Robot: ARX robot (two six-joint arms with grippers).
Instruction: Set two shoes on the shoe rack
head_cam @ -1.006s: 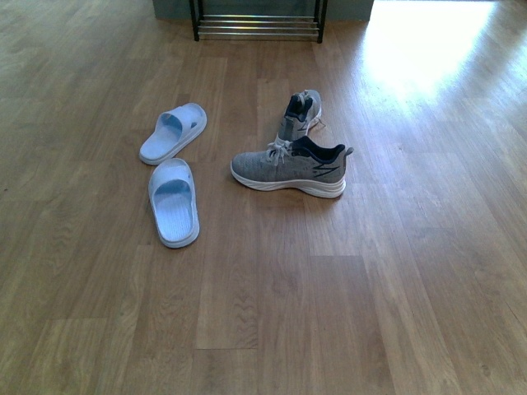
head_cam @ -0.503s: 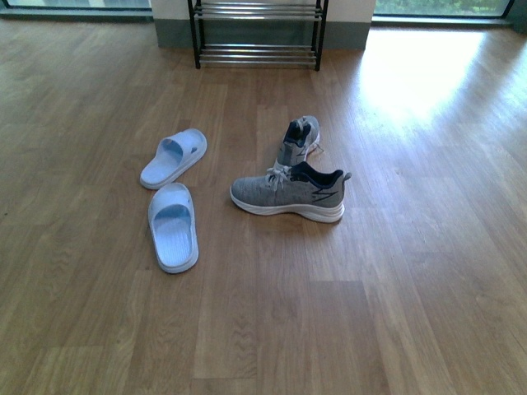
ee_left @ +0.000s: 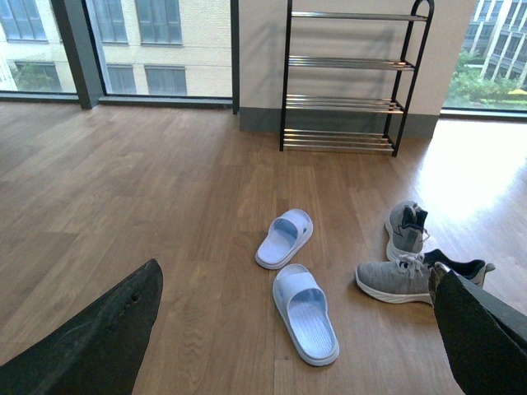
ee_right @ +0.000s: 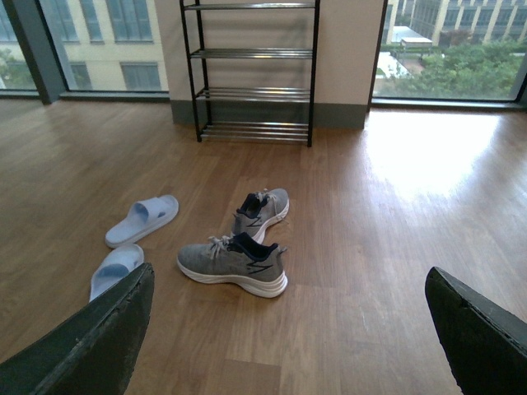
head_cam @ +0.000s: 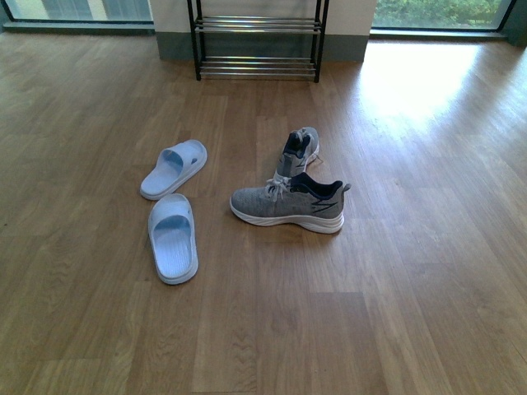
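Left claw (ee_left: 294, 273): fingers spread wide, nothing between them; right claw (ee_right: 290, 276): same, gripping nothing; both hang over the floor (head_cam: 387, 313). We see the near sneaker (head_cam: 288, 206) upright on the floor, side-on, toe to our left; far sneaker (head_cam: 298, 151) just behind it, toe toward the shoe rack (head_cam: 257, 43); rack well beyond both, against the wall; near sandal (head_cam: 172, 239) and far sandal (head_cam: 173, 169) lie left of the sneakers.

shoe rack (ee_left: 342, 82) against wall (ee_left: 262, 49) | two grey sneakers (ee_left: 394, 280) on floor (ee_left: 165, 189) | blue sandals (ee_left: 306, 317) beside them
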